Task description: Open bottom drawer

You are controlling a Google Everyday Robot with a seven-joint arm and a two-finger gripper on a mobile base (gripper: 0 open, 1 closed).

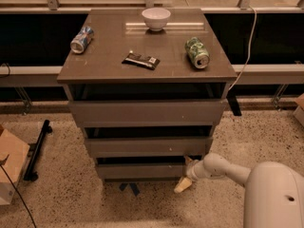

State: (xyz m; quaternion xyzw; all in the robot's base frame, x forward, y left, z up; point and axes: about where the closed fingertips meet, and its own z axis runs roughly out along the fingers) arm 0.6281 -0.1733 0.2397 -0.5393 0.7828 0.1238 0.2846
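Observation:
The brown drawer cabinet [147, 113] stands in the middle of the view with three drawers. The bottom drawer [142, 170] is the lowest and narrowest front, with a dark gap above it. My gripper [186, 174] is at the right end of the bottom drawer front, close to the floor. One cream finger [188, 163] reaches up to the drawer's top right corner and the other [183, 185] points down below the front. My white arm [247, 179] comes in from the lower right.
On the cabinet top lie a white bowl [156, 18], a blue can [81, 39] on its side, a green can [197, 52] on its side and a dark snack bar [141, 60]. A cardboard box [9, 170] and a black stand [37, 151] sit on the floor at left.

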